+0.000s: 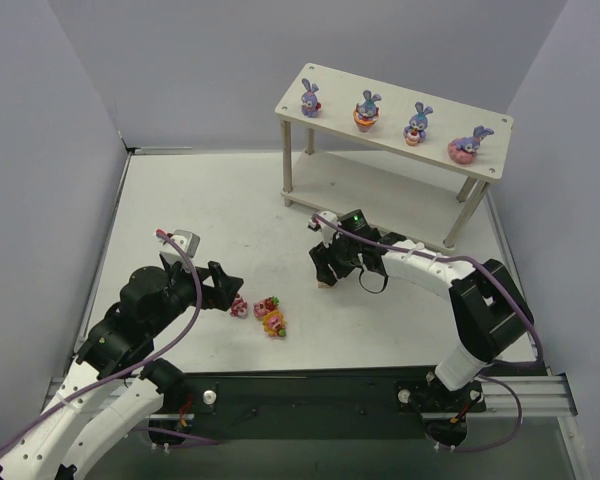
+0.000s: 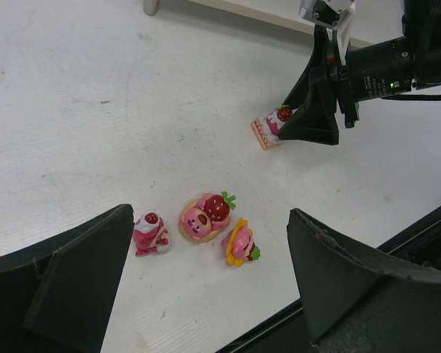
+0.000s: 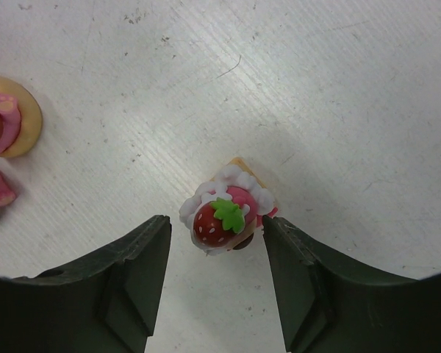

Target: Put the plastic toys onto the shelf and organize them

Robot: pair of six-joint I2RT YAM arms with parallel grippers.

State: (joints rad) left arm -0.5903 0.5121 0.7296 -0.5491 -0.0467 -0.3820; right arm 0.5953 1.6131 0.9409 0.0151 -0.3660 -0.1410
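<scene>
Right wrist view: R gripper (image 3: 214, 224) tipped down at table, jaws spread astride strawberry cake toy (image 3: 224, 212); L gripper (image 2: 209, 217) spread too.

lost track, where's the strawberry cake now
The cake sits centrally in the top view, between the fingers of the right gripper, right of the three pink toys, in front of the shelf.

White-and-black arms (image 1: 130, 335) trail purple cables (image 1: 196, 300); a green light (image 1: 355, 214) dots the right one.
</scene>
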